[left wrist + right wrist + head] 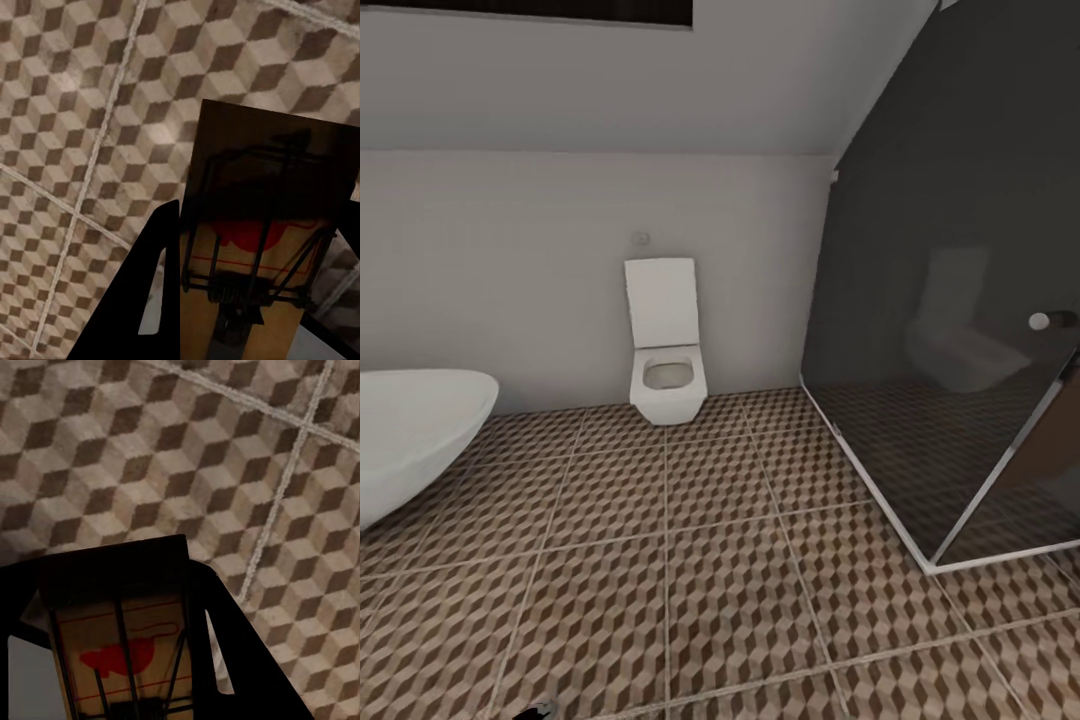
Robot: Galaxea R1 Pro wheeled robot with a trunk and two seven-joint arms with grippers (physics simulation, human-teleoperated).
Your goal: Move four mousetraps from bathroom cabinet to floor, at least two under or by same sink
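- Spreading across the whole lower half of the head view, the bathroom floor (690, 580) is large square tiles printed with a brown, beige and white cube pattern, split by pale grout lines; it looks hard, flat and matte.
- Standing from 1 to 4 o'clock in that view, the shower enclosure (960, 300) is dark smoked glass in a white frame, glossy enough to mirror the toilet.
- At 9 o'clock the rounded white bathtub (410, 430) curves in from the edge, smooth and shell-like.
- Near centre against the pale wall sits the white square toilet (665, 370), lid raised.
- No sink is in sight, so which way it lies from either arm cannot be told; the drop-off likely calls for a turn of the base first.
- The left end effector (247, 300) grips a mousetrap (262, 247): a flat rectangular wooden slab, shadowed dark at its far end, with a red printed mark and thin black wire parts. Its long axis runs along the black fingers (142, 300), out over the tiles.
- The right end effector (127, 660) holds a second mousetrap (120, 637) the same way, pale wood with a red mark and wire bars, its far edge hanging above the floor.
- Both traps are carried clear of the tiles, neither arm visibly nearer a target.
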